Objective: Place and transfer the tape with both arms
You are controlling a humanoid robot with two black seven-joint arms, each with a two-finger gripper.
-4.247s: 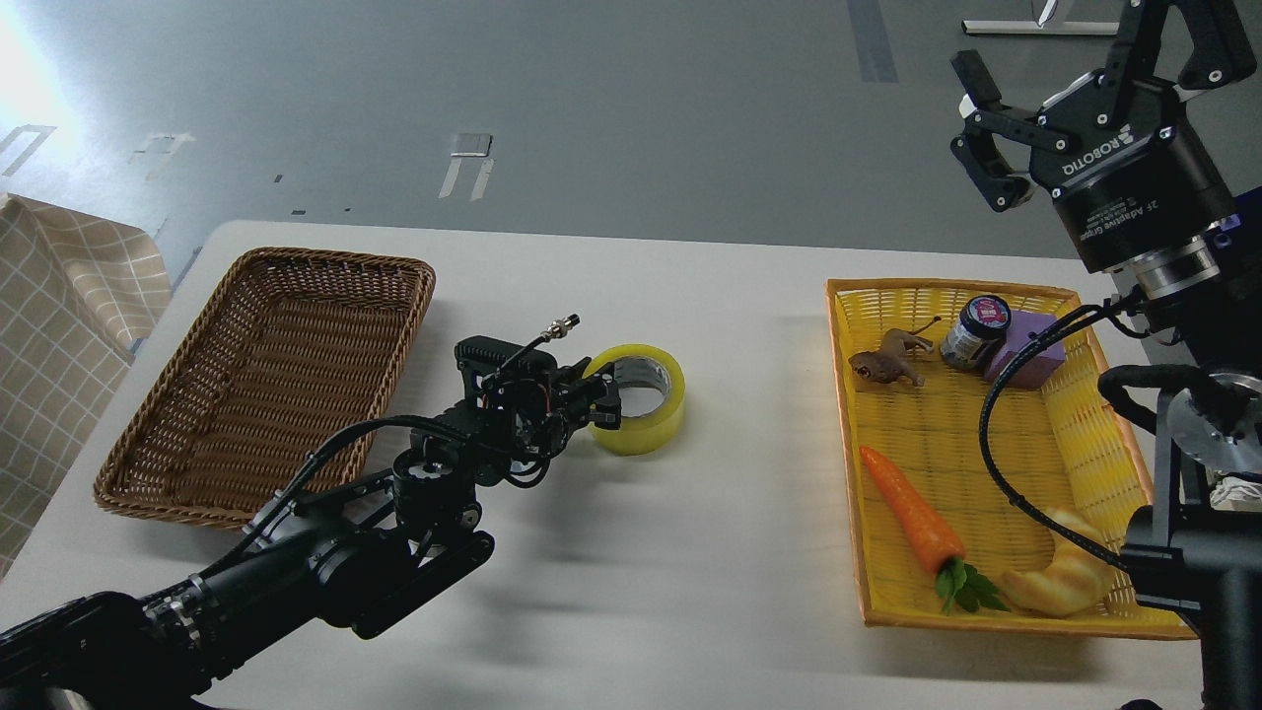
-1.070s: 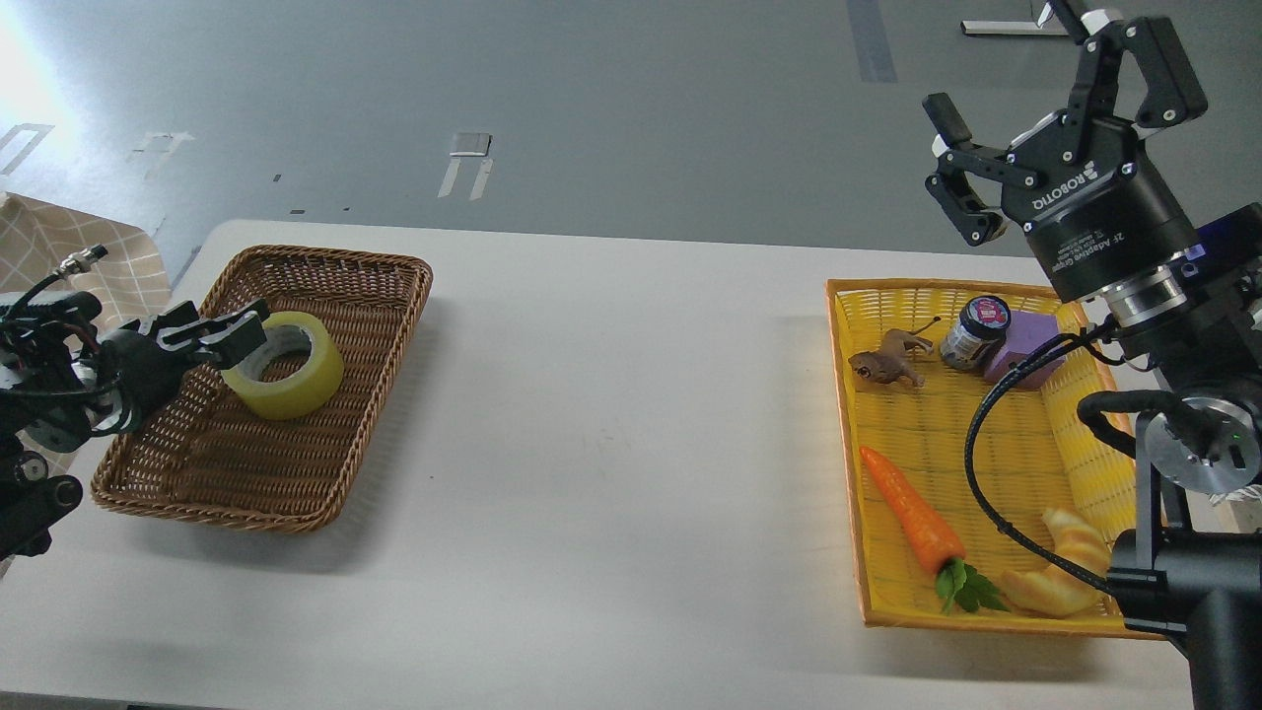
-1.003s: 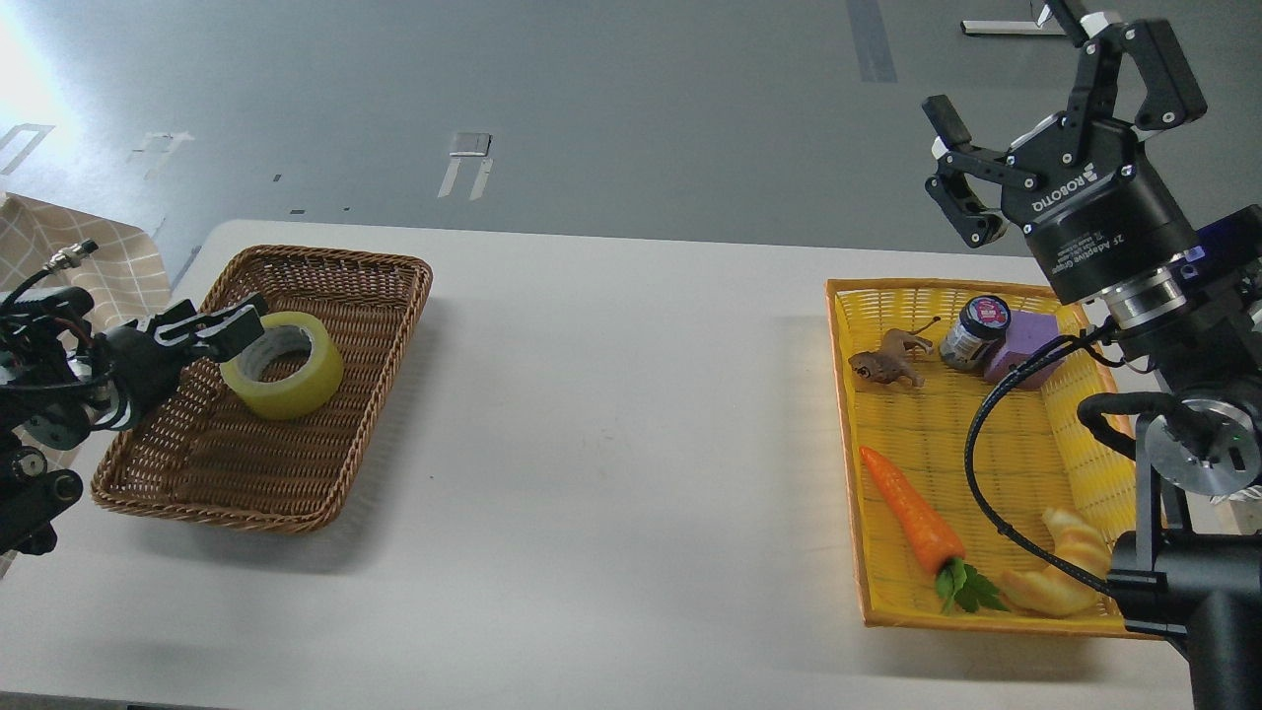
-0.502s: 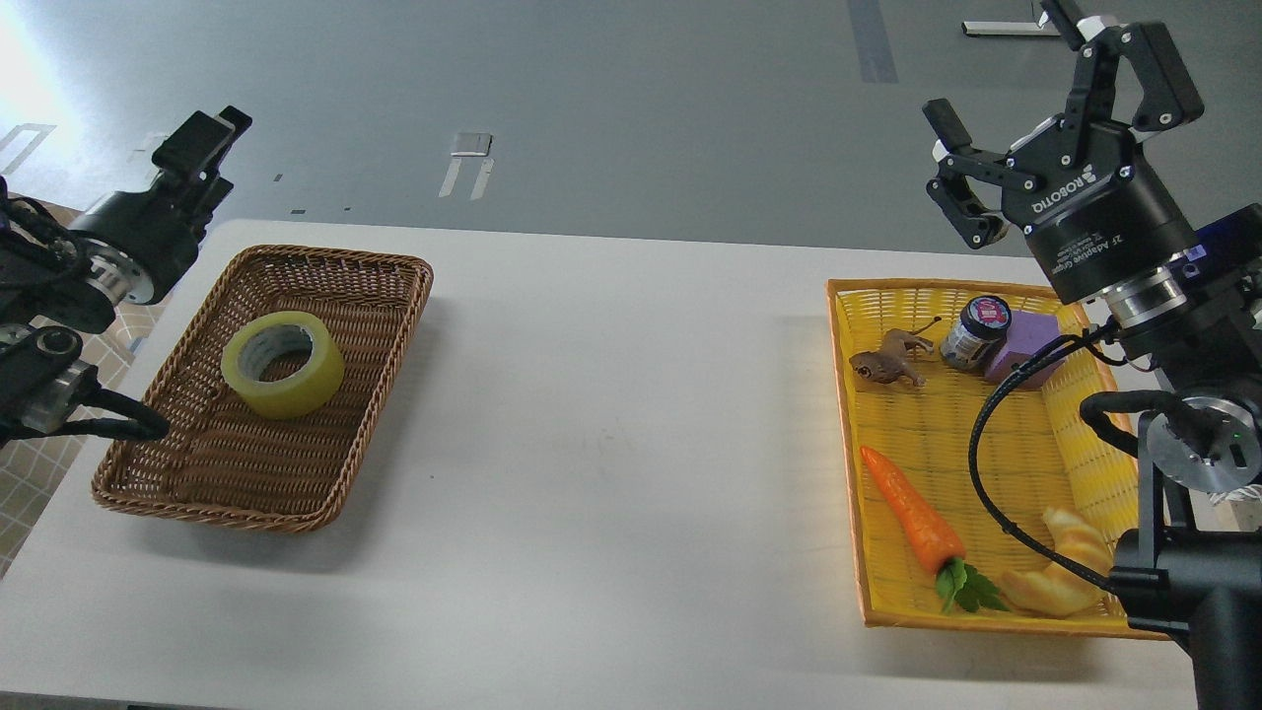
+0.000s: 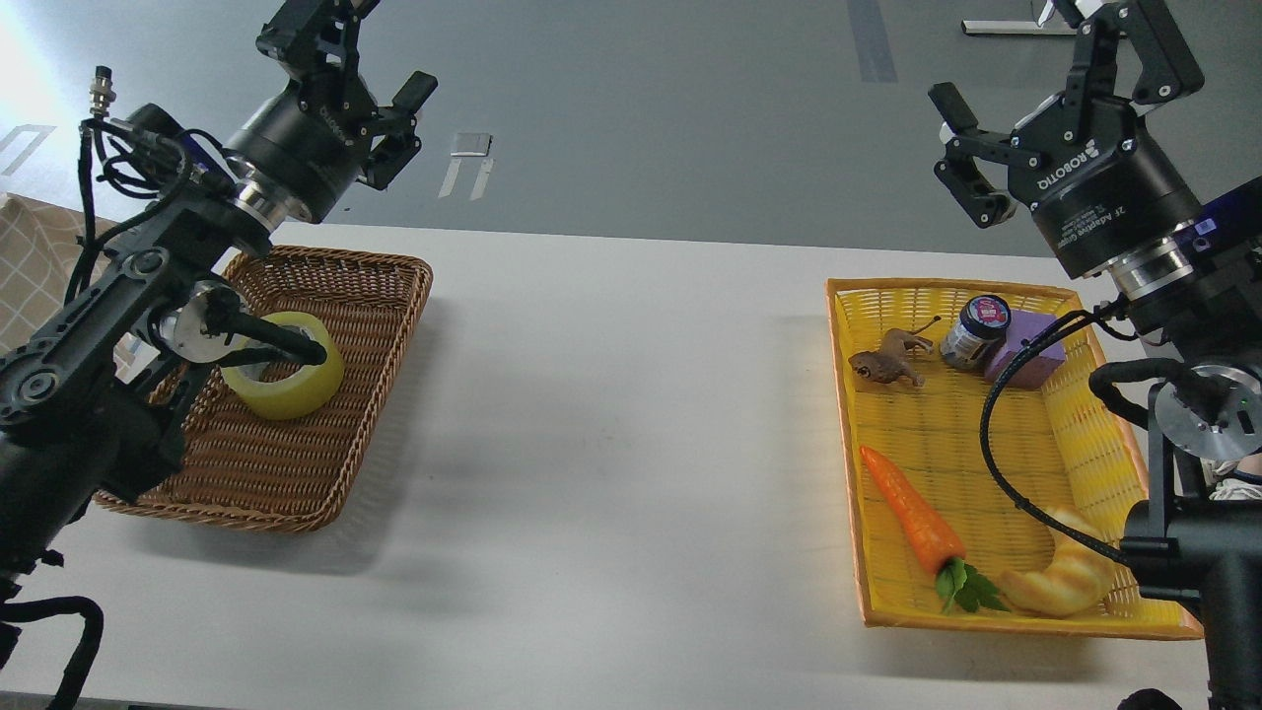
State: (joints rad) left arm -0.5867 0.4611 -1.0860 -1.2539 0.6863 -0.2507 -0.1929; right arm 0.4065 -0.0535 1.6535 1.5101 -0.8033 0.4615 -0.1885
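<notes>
The yellow-green tape roll (image 5: 293, 389) lies flat inside the brown wicker basket (image 5: 325, 296) at the left of the table. My left arm crosses in front of it and hides part of it. My left gripper (image 5: 370, 54) is raised high above the basket's far end, open and empty. My right gripper (image 5: 1025, 89) is raised above the far end of the yellow basket (image 5: 986, 414) at the right, open and empty.
The yellow basket holds a carrot (image 5: 912, 513), a croissant (image 5: 1065, 582), a brown toy animal (image 5: 887, 360), a dark jar (image 5: 976, 330) and a purple block (image 5: 1030, 350). The white table (image 5: 611, 414) lies between the two baskets. A checked cloth (image 5: 30, 266) hangs at far left.
My left gripper carried the tape from mid-table into the brown basket, let it go, then rose up and to the right, away from it. My right gripper barely moved.
</notes>
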